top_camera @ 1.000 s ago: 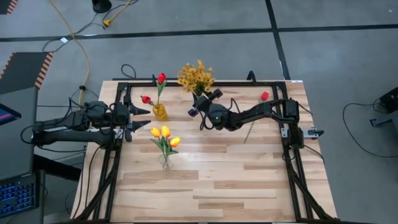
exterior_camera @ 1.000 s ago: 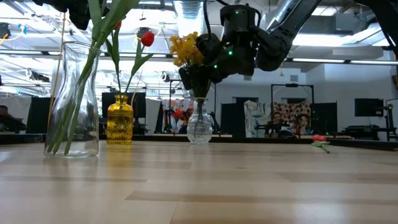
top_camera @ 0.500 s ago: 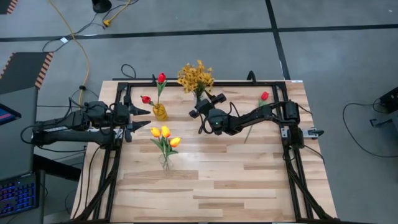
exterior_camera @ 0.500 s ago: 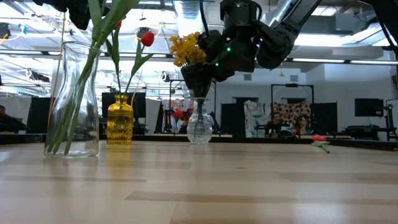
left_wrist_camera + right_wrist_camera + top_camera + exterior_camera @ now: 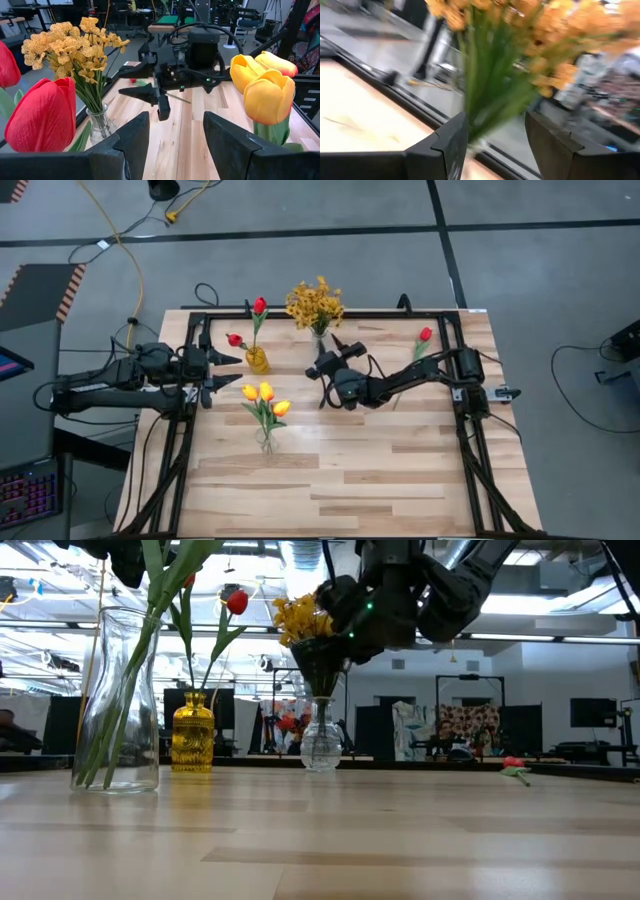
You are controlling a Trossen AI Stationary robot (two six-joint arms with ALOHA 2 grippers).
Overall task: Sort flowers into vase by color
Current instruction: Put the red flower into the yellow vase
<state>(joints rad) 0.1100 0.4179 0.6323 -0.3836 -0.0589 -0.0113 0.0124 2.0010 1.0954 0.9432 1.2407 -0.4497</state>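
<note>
A clear vase [image 5: 318, 340] at the table's far middle holds the mustard-yellow sprays [image 5: 314, 304]. An amber vase [image 5: 257, 360] holds two red tulips [image 5: 259, 306]. Nearer, a clear vase [image 5: 266, 440] holds the yellow-orange tulips [image 5: 265, 394]. One red tulip [image 5: 424, 335] lies flat on the table at the far right. My right gripper [image 5: 320, 375] hovers open and empty just on the near side of the mustard vase, with the green stems [image 5: 485, 95] ahead of its fingers. My left gripper [image 5: 228, 370] waits open at the table's left, beside the amber vase.
A black frame [image 5: 330, 314] runs around the table's far and side edges. The lying tulip's stem passes under my right arm [image 5: 410, 375]. Bare wood [image 5: 380, 480] fills the near half of the table. Room equipment stands beyond the far edge.
My right gripper has swung level toward the table's near edge, away from the mustard vase, and its wrist has turned. Its fingers stay open. The vases and flowers have kept their places.
</note>
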